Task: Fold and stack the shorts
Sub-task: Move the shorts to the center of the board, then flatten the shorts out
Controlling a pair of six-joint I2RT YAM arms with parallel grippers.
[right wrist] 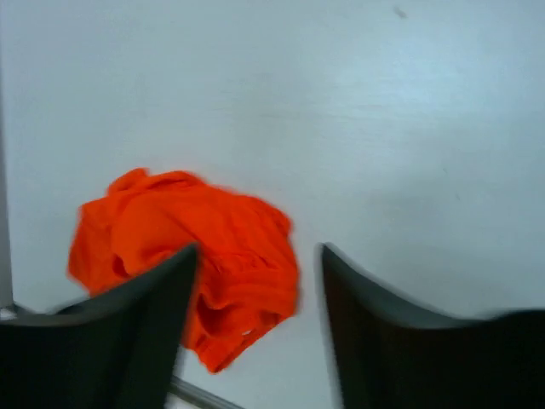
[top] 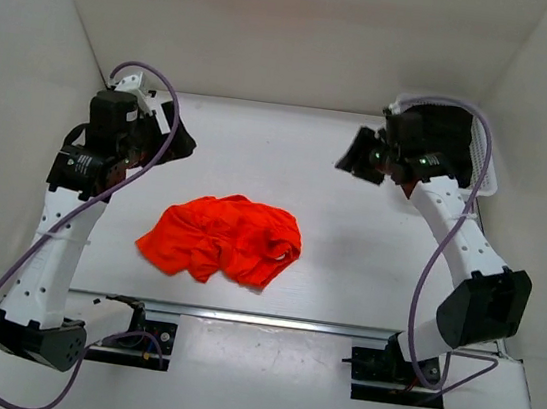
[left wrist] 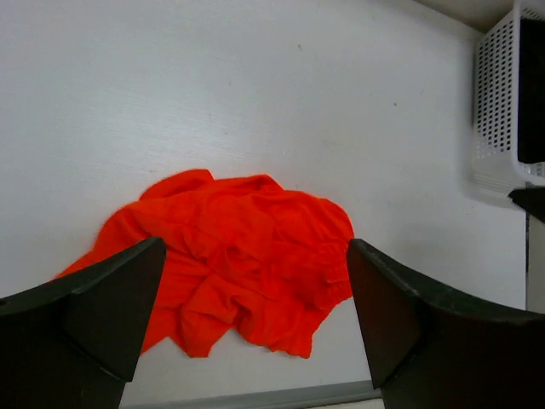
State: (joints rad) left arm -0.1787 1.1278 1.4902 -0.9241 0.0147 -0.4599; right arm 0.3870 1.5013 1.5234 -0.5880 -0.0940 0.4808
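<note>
The orange-red shorts lie crumpled in a heap on the white table, near its front edge between the two arms. A bit of white cord shows at their right edge. They also show in the left wrist view and the right wrist view. My left gripper is raised at the back left, open and empty, well away from the shorts; it shows in its own view. My right gripper is raised at the back right, open and empty, and shows in its own view.
A white perforated basket stands at the back right behind the right arm, also in the left wrist view. White walls enclose the table on three sides. A metal rail runs along the table's front edge.
</note>
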